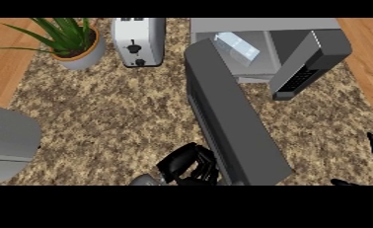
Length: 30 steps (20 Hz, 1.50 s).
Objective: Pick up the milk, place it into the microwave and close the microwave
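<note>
Milk (239, 47) inside microwave (266, 25), door (232, 118) swung open near us, left hand (182, 165) fingers curled against door edge, our right hand (348, 183) barely visible, can't tell.

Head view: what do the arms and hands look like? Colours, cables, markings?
Left hand is black with a slight sheen, built of blocky segments. A rounded grey forearm stub shows beside it at the lower edge. Right hand shows only as small black slivers near the right edge. No cables, markings or sleeves are visible.

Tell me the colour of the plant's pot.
Grey pot with an orange-tan rim, in the head view.
</note>
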Each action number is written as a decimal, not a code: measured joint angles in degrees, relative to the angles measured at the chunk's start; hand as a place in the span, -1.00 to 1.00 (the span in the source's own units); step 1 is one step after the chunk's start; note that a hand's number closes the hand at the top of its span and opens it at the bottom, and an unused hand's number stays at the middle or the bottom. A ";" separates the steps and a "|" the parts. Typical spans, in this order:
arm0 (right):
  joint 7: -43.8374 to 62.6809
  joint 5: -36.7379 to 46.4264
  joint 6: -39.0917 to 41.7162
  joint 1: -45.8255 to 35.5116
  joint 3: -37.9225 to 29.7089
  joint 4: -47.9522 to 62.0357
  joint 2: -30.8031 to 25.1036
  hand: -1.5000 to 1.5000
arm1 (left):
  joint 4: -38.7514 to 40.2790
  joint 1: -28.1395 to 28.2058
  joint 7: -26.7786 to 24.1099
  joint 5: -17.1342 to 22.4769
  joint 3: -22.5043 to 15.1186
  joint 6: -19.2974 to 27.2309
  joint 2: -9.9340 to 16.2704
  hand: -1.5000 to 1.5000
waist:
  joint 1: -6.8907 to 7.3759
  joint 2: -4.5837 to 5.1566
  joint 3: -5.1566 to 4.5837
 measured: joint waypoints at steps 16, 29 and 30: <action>3.65 -2.52 2.97 -1.19 5.25 -11.39 -1.05 -1.00 | 3.63 -13.05 -1.91 20.79 -16.63 21.97 1.58 1.00 | -5.52 0.84 -0.21; 8.61 -4.50 5.32 -3.60 9.12 -18.55 -3.12 -1.00 | 5.83 -27.12 -1.68 30.05 -16.65 30.56 1.00 1.00 | -11.65 2.12 -0.22; 9.00 -4.64 5.50 -4.00 9.31 -19.08 -3.43 -1.00 | 6.02 -28.25 -1.79 30.60 -16.37 31.08 0.92 1.00 | -12.15 2.22 -0.22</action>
